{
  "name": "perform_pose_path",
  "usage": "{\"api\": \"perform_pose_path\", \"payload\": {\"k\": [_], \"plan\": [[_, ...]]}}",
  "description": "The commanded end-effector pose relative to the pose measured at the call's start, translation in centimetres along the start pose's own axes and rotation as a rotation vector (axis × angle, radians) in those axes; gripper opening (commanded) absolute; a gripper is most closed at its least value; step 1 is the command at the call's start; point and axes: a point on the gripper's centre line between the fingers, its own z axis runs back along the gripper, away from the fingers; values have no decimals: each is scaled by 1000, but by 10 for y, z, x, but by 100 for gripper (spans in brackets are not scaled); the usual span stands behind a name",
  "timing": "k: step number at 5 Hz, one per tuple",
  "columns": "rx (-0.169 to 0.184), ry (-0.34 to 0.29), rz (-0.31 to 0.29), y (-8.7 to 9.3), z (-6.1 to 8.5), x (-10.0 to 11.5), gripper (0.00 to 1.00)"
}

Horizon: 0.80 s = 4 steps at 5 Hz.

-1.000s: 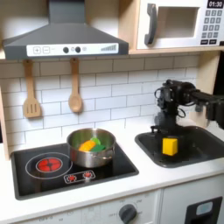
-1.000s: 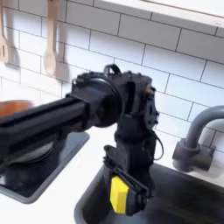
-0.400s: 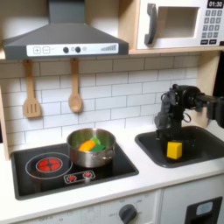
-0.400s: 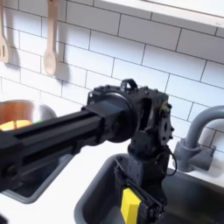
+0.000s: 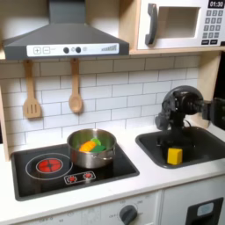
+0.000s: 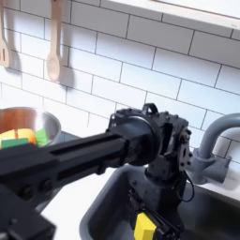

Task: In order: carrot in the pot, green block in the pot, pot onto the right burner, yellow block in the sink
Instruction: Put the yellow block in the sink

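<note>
Toy kitchen: filled silver pot on the cooktop, yellow block down in the sink.
The round shiny silver metal pot sits behind and right of the red-ringed burner, holding the orange carrot and small green block; the small yellow block is held in the gripper inside the dark grey rectangular sink.

The first exterior view was taken from in front of the toy kitchen, facing the tiled wall, far enough back that the cooktop at 8 o'clock and the sink at 4 o'clock were both seen. The second exterior view was set much nearer, beside the arm, with the sink at 6 o'clock. The sink, pot and wall were shared.
</note>
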Motion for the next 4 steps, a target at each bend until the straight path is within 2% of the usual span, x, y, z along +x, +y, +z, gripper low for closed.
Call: {"api": "perform_pose_path", "payload": {"k": [1, 2, 3, 4], "plan": [[9, 25, -1, 2, -19, 8, 0], [-3, 32, -8, 1, -20, 9, 100], [4, -7, -21, 0, -3, 12, 100], [2, -26, -17, 0, 13, 2, 100]]}}
